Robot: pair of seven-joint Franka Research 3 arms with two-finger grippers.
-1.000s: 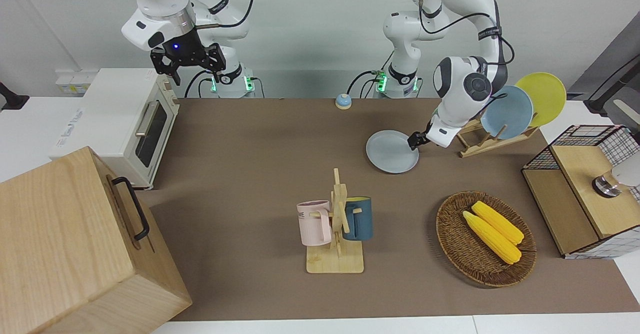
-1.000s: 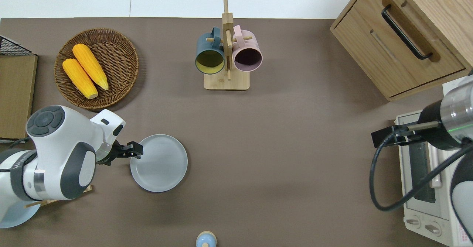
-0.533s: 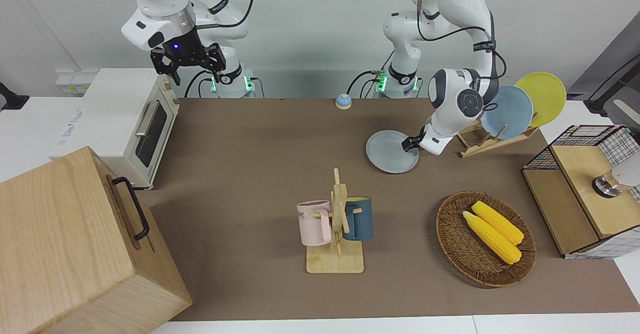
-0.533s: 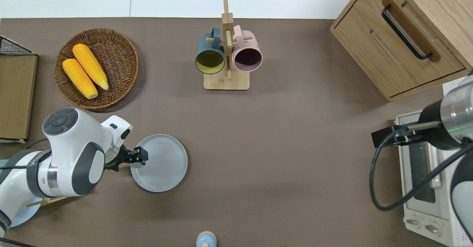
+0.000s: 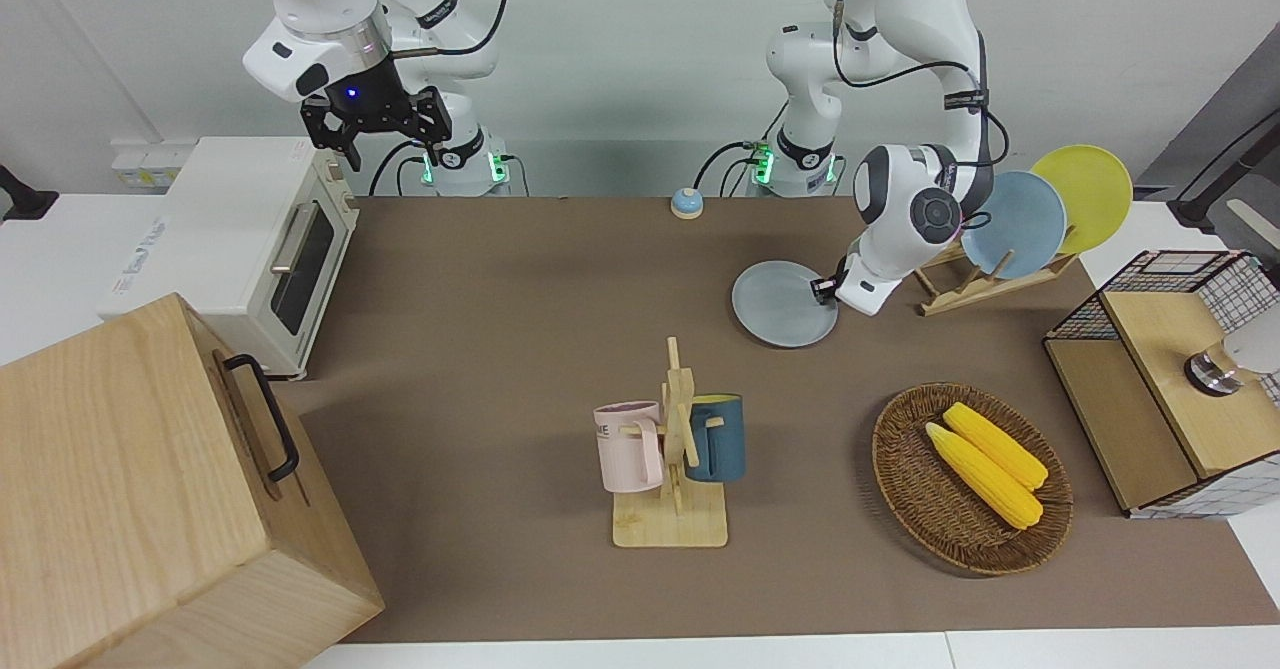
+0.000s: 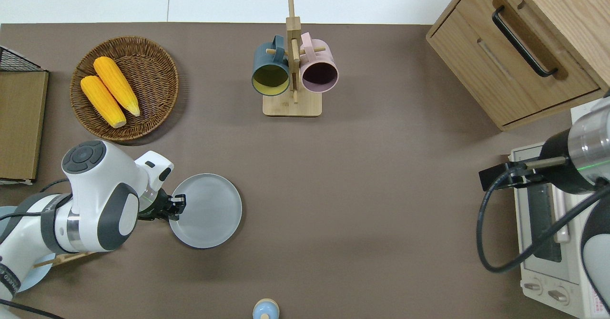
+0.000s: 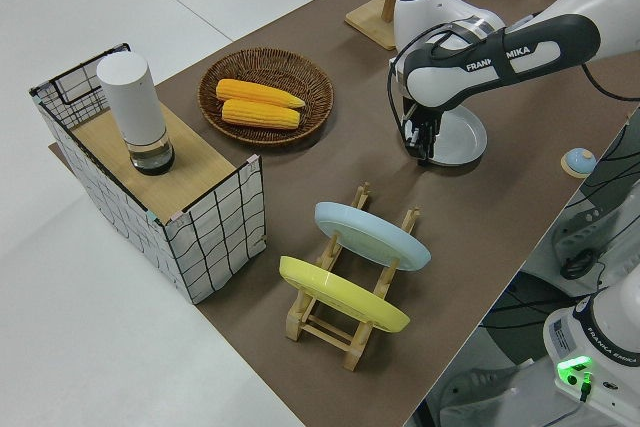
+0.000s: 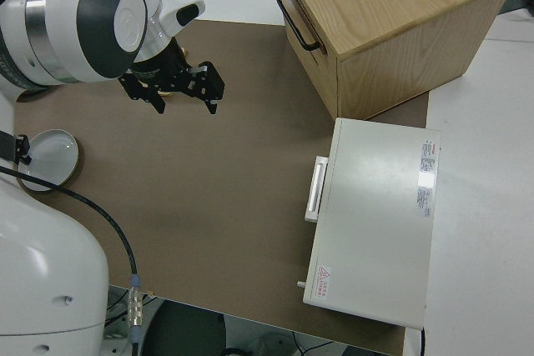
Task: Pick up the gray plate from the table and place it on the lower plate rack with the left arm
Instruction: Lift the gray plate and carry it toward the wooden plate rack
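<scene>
The gray plate [image 5: 785,304] lies flat on the brown mat and also shows in the overhead view [image 6: 206,210] and the left side view [image 7: 458,137]. My left gripper [image 5: 826,289] points down at the plate's rim, on the edge toward the left arm's end of the table [image 6: 177,207] [image 7: 421,144]. The lower plate rack [image 5: 985,277] [image 7: 350,319] stands beside the plate toward that end. It holds a bluer plate [image 5: 1013,224] and a yellow plate [image 5: 1082,197]. My right arm is parked with its gripper [image 5: 377,129] open.
A wicker basket [image 5: 905,484] with two corn cobs sits farther from the robots than the plate. A mug stand [image 5: 672,469] holds two cups. A wire-mesh box [image 5: 1165,379], a toaster oven [image 5: 240,249], a wooden cabinet [image 5: 150,489] and a small blue bell [image 5: 686,203] are also on the table.
My left arm has swung in toward the plate and its gripper has come down onto the plate's rim. The plate has not moved. The right arm is still.
</scene>
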